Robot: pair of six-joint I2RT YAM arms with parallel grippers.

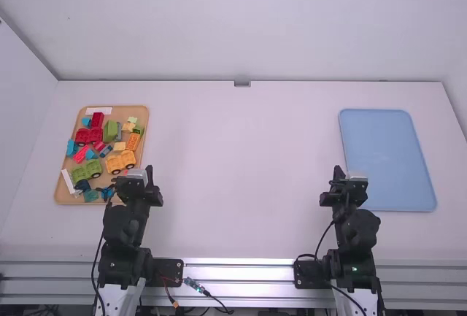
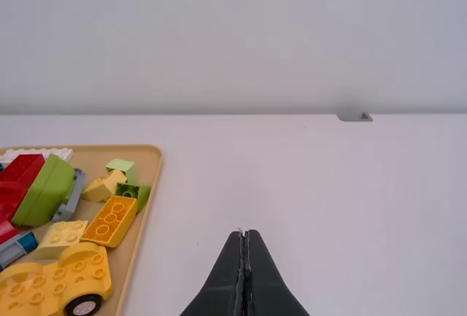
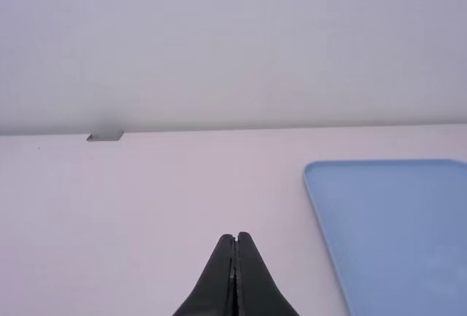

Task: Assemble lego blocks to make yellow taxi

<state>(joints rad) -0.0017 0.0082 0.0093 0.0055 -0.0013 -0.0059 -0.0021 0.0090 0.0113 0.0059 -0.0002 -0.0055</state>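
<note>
High view shows the yellow plastic wheeled car base (image 1: 120, 161) at left of the left claw (image 2: 244, 237) and ahead, its long axis nearly crosswise. This claw is nearer; its fingers are together, empty.

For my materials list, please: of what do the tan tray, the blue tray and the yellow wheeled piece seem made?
Tan tray: probably smooth matt plastic, by its even colour and rounded corner; painted wood is possible.
Blue tray: likely matt plastic, one even colour, rounded corners.
Yellow wheeled piece: hard, slightly glossy plastic, by its moulded round studs.
</note>
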